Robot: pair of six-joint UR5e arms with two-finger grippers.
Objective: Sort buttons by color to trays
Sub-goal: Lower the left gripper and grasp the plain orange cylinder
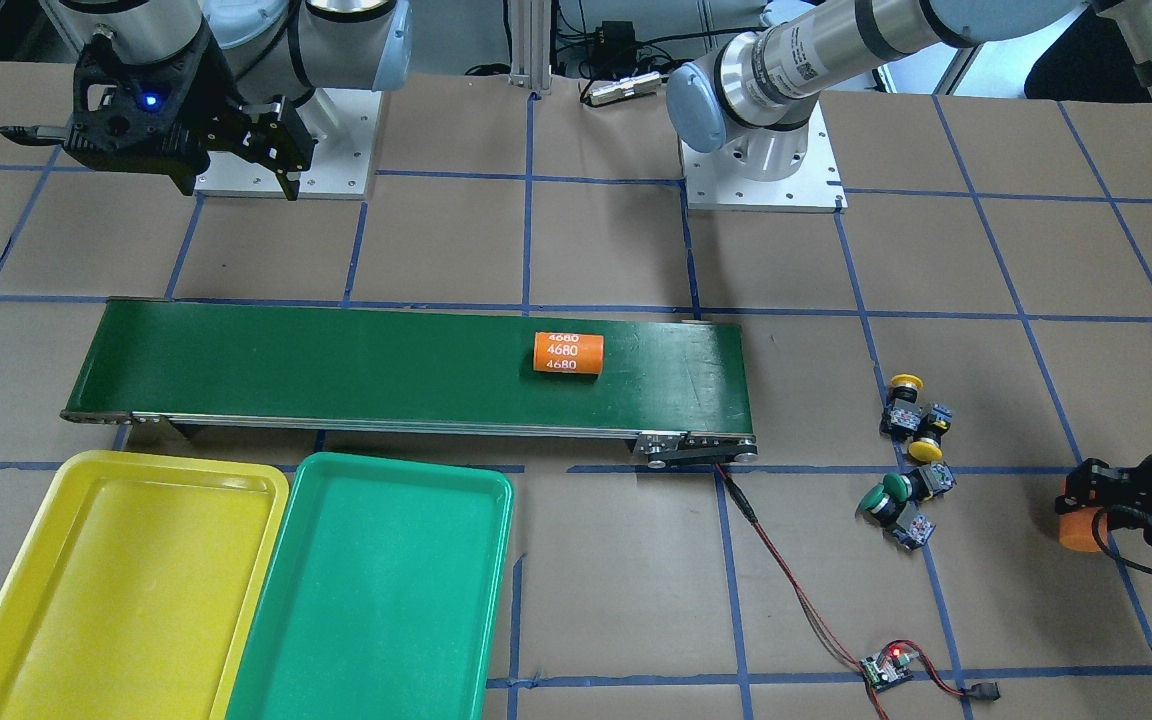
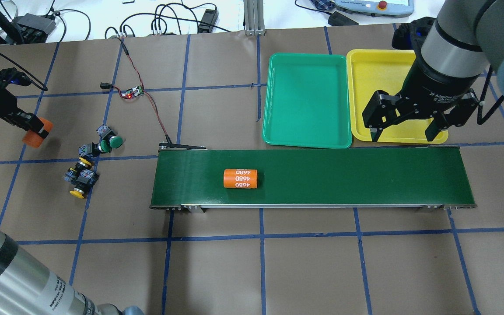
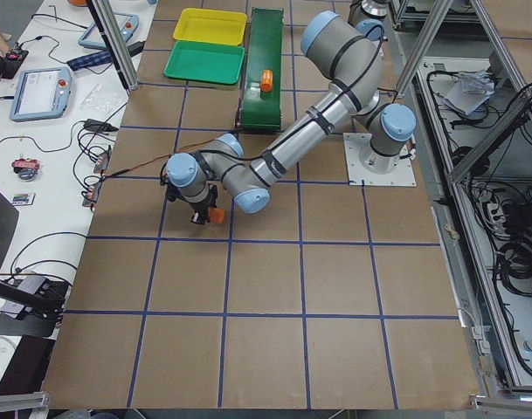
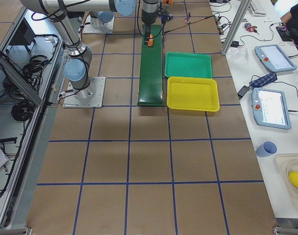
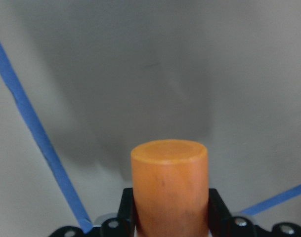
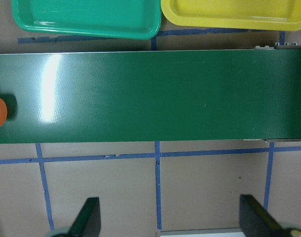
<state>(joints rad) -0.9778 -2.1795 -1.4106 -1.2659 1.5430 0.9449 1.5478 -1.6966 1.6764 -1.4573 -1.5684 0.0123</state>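
Note:
Four buttons lie in a cluster on the table past the conveyor's end: two yellow-capped (image 1: 904, 381) (image 1: 926, 450) and two green-capped (image 1: 896, 487) (image 1: 874, 502). They also show in the overhead view, green (image 2: 114, 141) and yellow (image 2: 77, 193). My left gripper (image 1: 1076, 515) (image 2: 33, 131) is shut on an orange cylinder (image 5: 169, 187), low over the table beside the cluster. My right gripper (image 2: 404, 133) (image 6: 172, 222) is open and empty, high above the conveyor. The green tray (image 2: 306, 100) (image 1: 376, 590) lies beside the yellow one. Both trays are empty.
A long dark-green conveyor belt (image 1: 336, 365) (image 2: 344, 177) carries an orange cylinder printed 4680 (image 1: 568, 352) (image 2: 240, 178). A small circuit board with a red light (image 1: 886, 668) (image 2: 131, 92) is wired to the belt's end. Both arm bases stand behind the belt.

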